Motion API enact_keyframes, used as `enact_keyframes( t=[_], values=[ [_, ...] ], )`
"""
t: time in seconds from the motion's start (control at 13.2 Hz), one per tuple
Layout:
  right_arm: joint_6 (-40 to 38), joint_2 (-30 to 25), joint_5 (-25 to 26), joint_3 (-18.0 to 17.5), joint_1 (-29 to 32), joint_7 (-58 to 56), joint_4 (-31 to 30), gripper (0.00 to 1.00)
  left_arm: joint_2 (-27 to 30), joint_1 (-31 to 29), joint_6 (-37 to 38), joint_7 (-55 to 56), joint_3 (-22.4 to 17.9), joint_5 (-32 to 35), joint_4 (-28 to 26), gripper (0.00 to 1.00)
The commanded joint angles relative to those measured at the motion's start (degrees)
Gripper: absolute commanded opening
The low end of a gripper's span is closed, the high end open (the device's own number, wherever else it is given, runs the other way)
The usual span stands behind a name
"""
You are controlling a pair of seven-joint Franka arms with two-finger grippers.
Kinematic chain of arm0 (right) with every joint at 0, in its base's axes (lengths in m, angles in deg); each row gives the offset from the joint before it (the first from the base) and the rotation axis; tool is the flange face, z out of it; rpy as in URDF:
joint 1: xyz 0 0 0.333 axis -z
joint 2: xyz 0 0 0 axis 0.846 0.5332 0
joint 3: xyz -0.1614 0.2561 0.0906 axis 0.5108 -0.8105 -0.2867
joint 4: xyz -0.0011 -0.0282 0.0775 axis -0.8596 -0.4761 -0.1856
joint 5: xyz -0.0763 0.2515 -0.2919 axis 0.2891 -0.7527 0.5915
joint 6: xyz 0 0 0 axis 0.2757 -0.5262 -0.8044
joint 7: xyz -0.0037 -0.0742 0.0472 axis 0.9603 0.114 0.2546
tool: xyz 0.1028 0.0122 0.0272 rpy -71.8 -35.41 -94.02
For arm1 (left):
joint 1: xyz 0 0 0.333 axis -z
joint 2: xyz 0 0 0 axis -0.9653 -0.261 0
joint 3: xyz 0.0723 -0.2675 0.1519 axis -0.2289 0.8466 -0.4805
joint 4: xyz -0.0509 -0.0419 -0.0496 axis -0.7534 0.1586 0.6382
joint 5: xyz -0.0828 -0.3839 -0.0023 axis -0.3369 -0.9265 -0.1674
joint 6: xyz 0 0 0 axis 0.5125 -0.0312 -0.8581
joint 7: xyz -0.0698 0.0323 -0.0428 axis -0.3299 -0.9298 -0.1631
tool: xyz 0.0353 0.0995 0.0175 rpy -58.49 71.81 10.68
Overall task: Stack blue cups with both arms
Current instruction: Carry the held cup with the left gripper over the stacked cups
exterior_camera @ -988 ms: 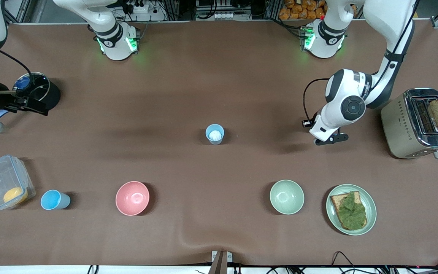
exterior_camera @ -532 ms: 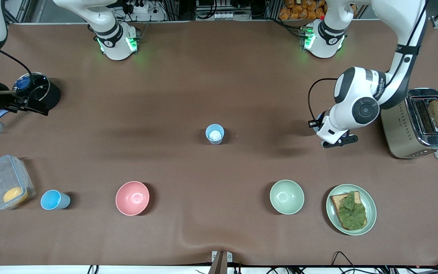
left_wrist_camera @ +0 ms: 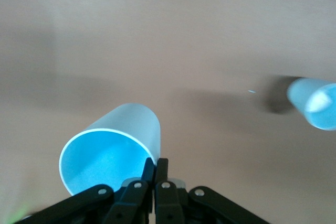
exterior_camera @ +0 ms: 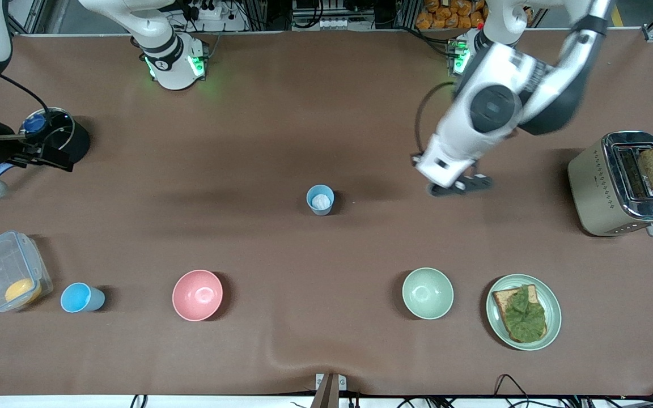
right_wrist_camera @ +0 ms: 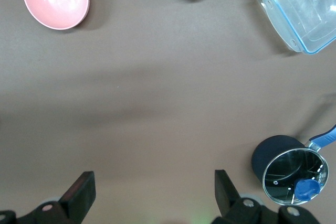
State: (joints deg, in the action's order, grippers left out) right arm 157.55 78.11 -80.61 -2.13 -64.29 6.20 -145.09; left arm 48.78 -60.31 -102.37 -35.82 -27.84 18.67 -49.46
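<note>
Blue cup (left_wrist_camera: 113, 148) hangs rim-pinched in the left gripper (left_wrist_camera: 154, 174) near the spotted cup (exterior_camera: 320, 199); right gripper (right_wrist_camera: 152, 190) waits, spread

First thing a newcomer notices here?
Left end effector pinches the rim of a blue cup, up over the table between the toaster and the pale cup at mid-table. Right end effector hangs open by the black pot. A third cup stands beside the clear container, toward the right arm's end.

Brown-covered table (exterior_camera: 326, 113), evenly lit
</note>
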Motion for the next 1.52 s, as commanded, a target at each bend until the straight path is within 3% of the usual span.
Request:
enact_keyframes(
  t=[0.0,0.3,0.61,0.84,1.06,1.44],
  values=[
    [-0.48,-0.72,0.77,0.01,-0.43,0.33,-0.29,1.00,-4.19,0.64,1.36,2.00,-0.04,0.27,6.15,0.00],
    [-0.48,-0.73,0.77,0.01,-0.69,0.42,-0.29,1.00,-5.33,2.04,1.27,2.01,0.13,0.10,7.56,0.00],
    [-0.57,-0.81,0.77,0.01,-0.78,0.42,-0.29,1.00,-7.88,14.15,-8.11,4.90,-3.72,-2.98,8.26,0.00],
    [-0.57,-0.81,0.77,0.01,-0.78,0.42,-0.29,1.00,-16.91,23.92,-9.72,8.67,-10.74,-3.16,18.78,0.00],
    [-0.57,-0.81,0.77,0.01,-0.78,0.42,-0.29,1.00,-21.94,28.93,-10.51,9.47,-15.23,-3.24,23.99,0.00],
    [-0.57,-0.81,0.77,0.01,-0.78,0.33,-0.29,1.00,-25.20,31.58,-13.49,12.38,-16.21,-3.24,26.81,0.00]
  ],
)
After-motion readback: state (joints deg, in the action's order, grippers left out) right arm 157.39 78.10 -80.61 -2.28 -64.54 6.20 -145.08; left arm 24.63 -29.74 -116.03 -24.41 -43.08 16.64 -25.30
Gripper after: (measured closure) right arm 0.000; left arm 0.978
